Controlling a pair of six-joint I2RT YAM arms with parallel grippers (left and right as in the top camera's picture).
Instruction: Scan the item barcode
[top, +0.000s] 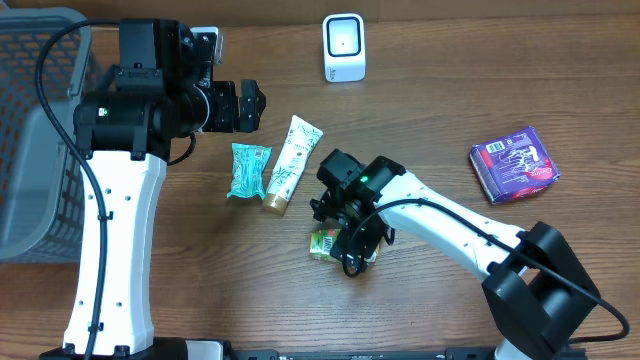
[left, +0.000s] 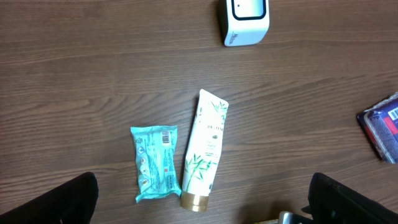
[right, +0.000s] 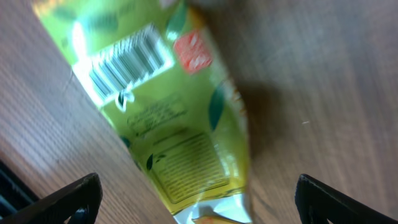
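On the table (top: 450, 80), seen from above, the right claw (top: 356, 243) hangs wide open over the green packet (top: 322, 244), probably to carry it to the scanner (top: 344, 47). The left claw (top: 246, 105), also open, hovers apart. Left wrist: its empty fingers (left: 62, 202) frame a tube (left: 202, 155). Right wrist: the packet's barcode (right: 127, 65) faces up between spread jaws.

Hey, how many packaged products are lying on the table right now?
4: a teal pack left of centre, a tube beside it, a green pack under the right gripper, and a purple pack at far right. Others may be hidden.
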